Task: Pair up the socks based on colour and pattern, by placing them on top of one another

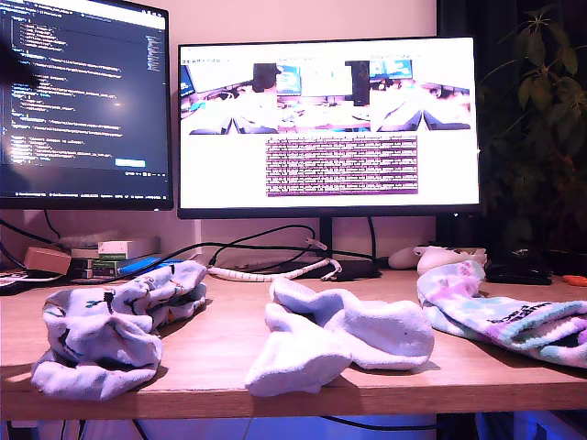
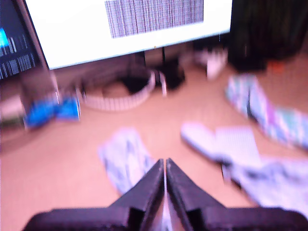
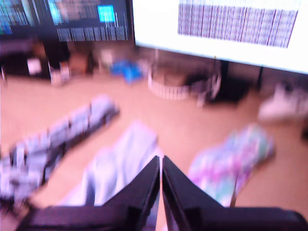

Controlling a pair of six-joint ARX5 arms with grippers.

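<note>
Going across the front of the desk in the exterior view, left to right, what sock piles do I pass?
Pale blue socks with dark motifs → plain white socks → pastel tie-dye socks with lettered cuffs. All three lie on the wooden desk, each pile apart from the next.

Not much here that can truly be read. The dark monitor (image 1: 84,96) at the exterior view's left is filled with lines of coloured code, all too small to make out a single word. The bright monitor (image 1: 328,124) beside it shows a strip of camera pictures above a dense grid of rows, maybe figures, but nothing legible. The tie-dye sock (image 1: 514,316) at the exterior view's right carries dark lettering on its cuff, tilted and too small to spell out. The small boxes (image 1: 115,257) under the dark monitor show no readable label. Both wrist views are blurred; no text there.
</note>
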